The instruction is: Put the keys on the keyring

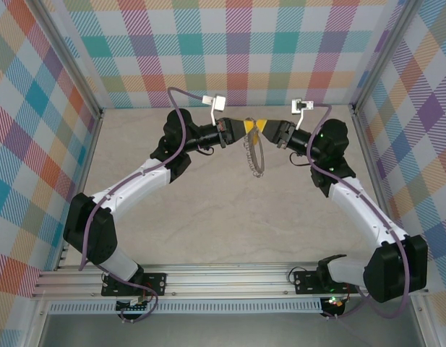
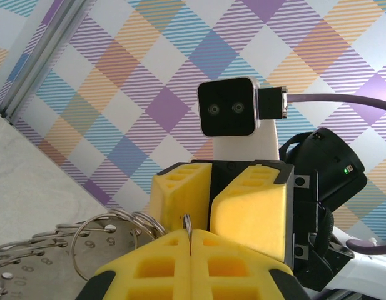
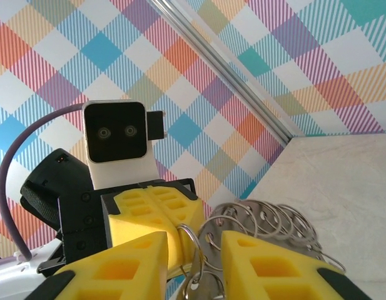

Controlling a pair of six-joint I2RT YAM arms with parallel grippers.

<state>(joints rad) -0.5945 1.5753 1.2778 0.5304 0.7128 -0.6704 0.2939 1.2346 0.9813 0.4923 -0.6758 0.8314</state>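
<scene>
Plaid walls (image 1: 237,43), left gripper (image 2: 190,247) clamped on keyring (image 1: 253,155), right gripper (image 3: 194,259) half-open.

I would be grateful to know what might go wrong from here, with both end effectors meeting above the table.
1. The keyring hangs from the shut left end effector by a thin edge, so it may slip and drop.
2. The right end effector sits nose to nose with the left, so a small advance could make their yellow fingers collide.
3. The loops crowd together, so the wrong one may be caught.

The silvery keyring (image 1: 253,155), its rim bumpy and chain-like, hangs upright in the air, seen edge-on from above.
</scene>
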